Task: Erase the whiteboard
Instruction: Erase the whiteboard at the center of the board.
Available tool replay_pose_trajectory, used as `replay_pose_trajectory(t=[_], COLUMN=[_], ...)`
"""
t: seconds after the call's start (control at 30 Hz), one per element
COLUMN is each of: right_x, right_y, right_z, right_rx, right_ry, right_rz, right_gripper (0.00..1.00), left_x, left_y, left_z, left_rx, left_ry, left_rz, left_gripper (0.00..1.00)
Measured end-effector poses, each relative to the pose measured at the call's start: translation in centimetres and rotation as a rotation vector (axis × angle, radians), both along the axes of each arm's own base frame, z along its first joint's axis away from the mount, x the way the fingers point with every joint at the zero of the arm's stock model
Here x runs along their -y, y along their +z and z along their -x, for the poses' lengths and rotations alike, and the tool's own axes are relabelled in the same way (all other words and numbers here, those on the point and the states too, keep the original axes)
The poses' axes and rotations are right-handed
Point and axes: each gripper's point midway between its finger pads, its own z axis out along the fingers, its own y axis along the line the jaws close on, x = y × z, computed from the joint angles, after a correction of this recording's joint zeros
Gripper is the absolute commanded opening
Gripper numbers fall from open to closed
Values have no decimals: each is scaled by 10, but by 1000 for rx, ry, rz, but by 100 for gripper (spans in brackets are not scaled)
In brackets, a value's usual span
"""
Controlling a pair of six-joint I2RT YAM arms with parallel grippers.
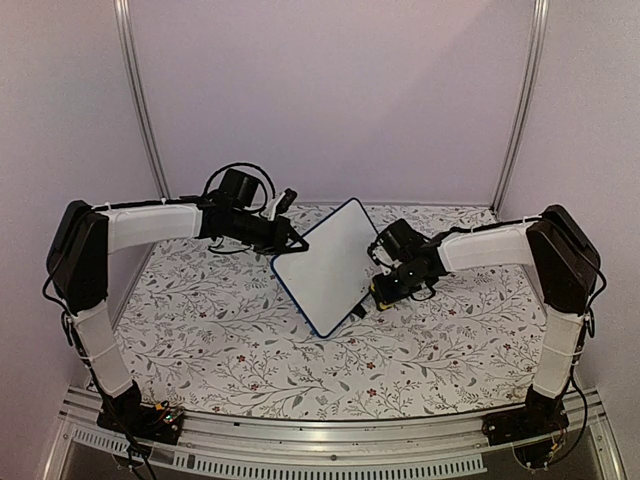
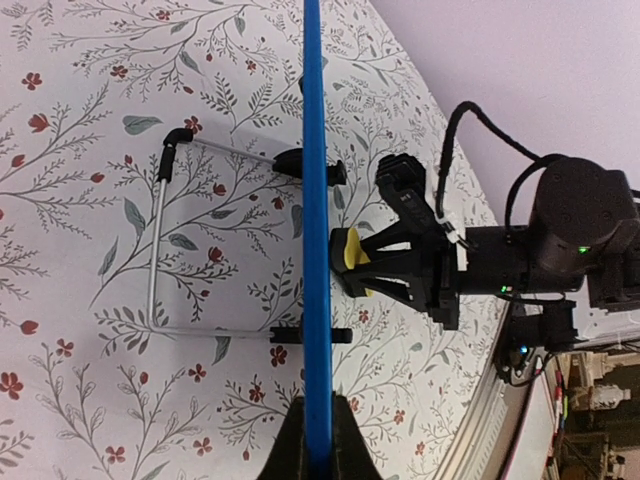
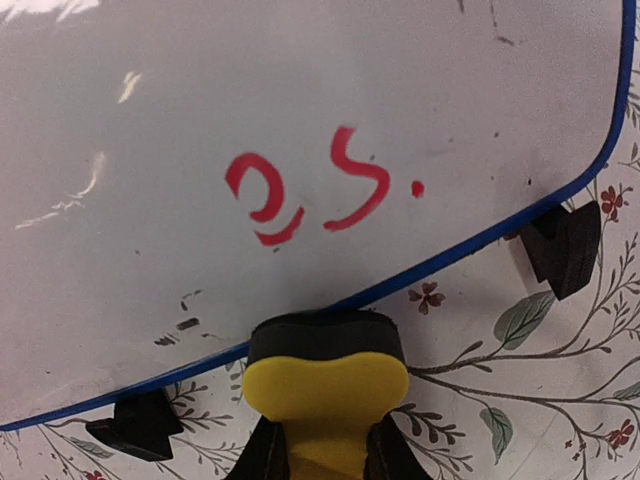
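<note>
At the middle of the desk (image 1: 220,340), between the two arms, the board (image 1: 335,262) sits propped at a slant. Its written face is turned up and towards the right arm, and its back faces the left arm. A thin wire stand (image 2: 160,250) juts out behind the board. Two black feet (image 3: 562,245) sit on the board's low edge, the edge nearest the right arm. From above the board reads as a diamond, one corner far and one near, so I judge that its long axis runs along the footed edge, slanting near to far. Red marks (image 3: 300,195) remain on the face just above that low edge, with a few dark specks around them.

The left claw (image 2: 316,430) is pinched on the board's blue frame, on the edge opposite the feet, where the board shows edge-on. The right claw (image 3: 325,440) is pressed onto a yellow sponge (image 3: 325,385). The sponge sits at the board's low edge, between the feet. I cannot tell whether it touches the face.

The board looks light, thin and stiff, with a glossy face that will likely be slippery. A wiping push would probably skid or tip it on its feet. The frame is the place to hold it, well clear of the marks, with the grip opposing the sponge's push. The wire stand looks too slight to lean on
</note>
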Motion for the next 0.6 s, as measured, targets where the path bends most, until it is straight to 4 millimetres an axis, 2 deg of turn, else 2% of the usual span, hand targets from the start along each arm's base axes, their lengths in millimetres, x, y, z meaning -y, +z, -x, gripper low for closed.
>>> replay_pose_trajectory(t=[0.07, 0.3, 0.37, 0.53, 0.6], right_x=[6, 3, -3, -28, -34], right_y=[-7, 1, 13, 56, 65], right_z=[6, 3, -4, -35, -43], right_rx=[-17, -15, 5, 101, 123], right_ry=[-3, -8, -9, -5, -4], right_rz=[13, 7, -8, -80, -100], right_gripper=[20, 20, 20, 20, 20], left_x=[0, 0, 1, 1, 1], left_y=[0, 1, 1, 1, 1], left_z=[0, 0, 0, 1, 1], left_rx=[0, 10, 13, 15, 14], left_ry=[0, -9, -12, -15, -14], left_rz=[0, 1, 0, 0, 0], left_gripper=[0, 0, 0, 0, 0])
